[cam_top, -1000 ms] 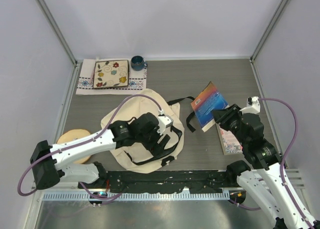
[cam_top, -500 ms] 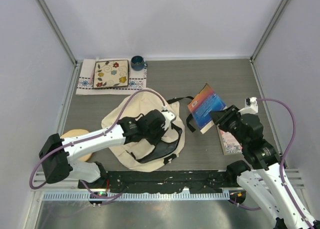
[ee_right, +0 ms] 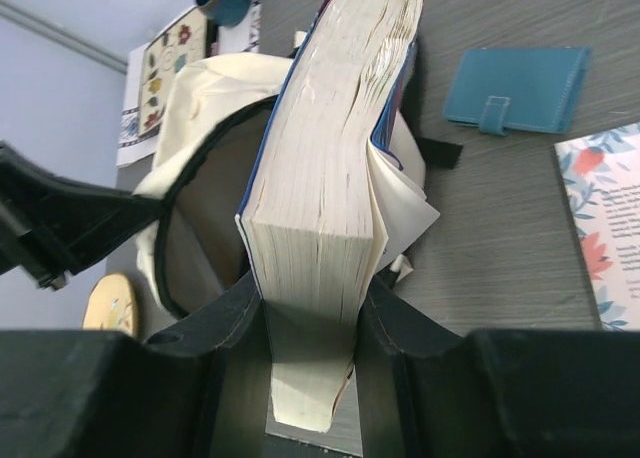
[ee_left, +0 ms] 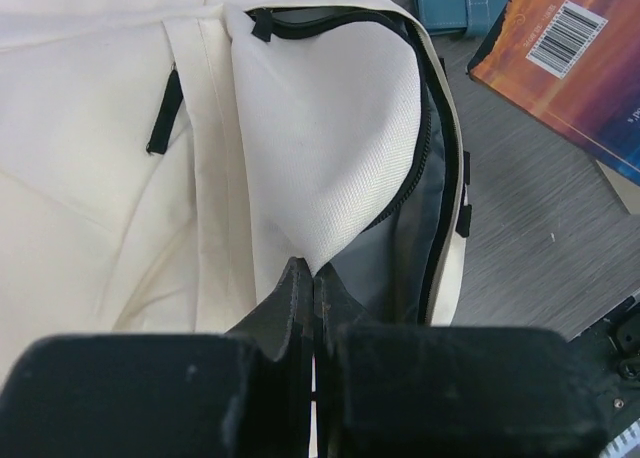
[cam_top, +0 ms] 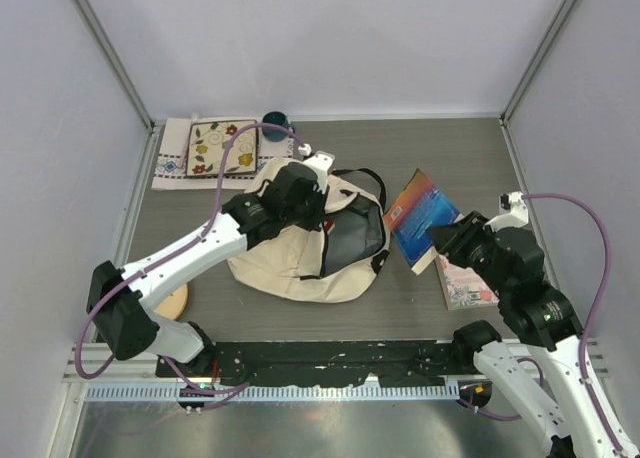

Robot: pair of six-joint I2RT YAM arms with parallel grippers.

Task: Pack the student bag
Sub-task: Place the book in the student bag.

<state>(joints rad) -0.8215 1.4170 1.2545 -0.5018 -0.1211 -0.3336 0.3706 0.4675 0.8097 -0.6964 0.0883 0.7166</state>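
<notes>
The student bag (cam_top: 290, 263), a cream fabric backpack, lies mid-table with its dark-lined mouth (cam_top: 352, 240) held open toward the right. My left gripper (cam_top: 312, 210) is shut on the cream edge of the mouth (ee_left: 330, 178) and lifts it; the fingertips (ee_left: 300, 278) pinch the fabric. My right gripper (cam_top: 452, 246) is shut on a thick paperback (cam_top: 422, 216) with a blue and orange cover. In the right wrist view the book (ee_right: 330, 158) points toward the bag's opening (ee_right: 200, 238), just in front of it.
A floral-cover book (cam_top: 465, 286) lies under my right arm. A blue wallet (ee_right: 515, 88) rests on the table beside the bag. A patterned plate on a placemat (cam_top: 222, 150) and a blue mug (cam_top: 277, 126) stand at the back left. A round wooden coaster (cam_top: 172, 300) lies front left.
My left gripper has shut on the bag's edge and pulled it up and toward the back, dragging the bag along and opening its mouth. The right arm with the book shifted slightly.
</notes>
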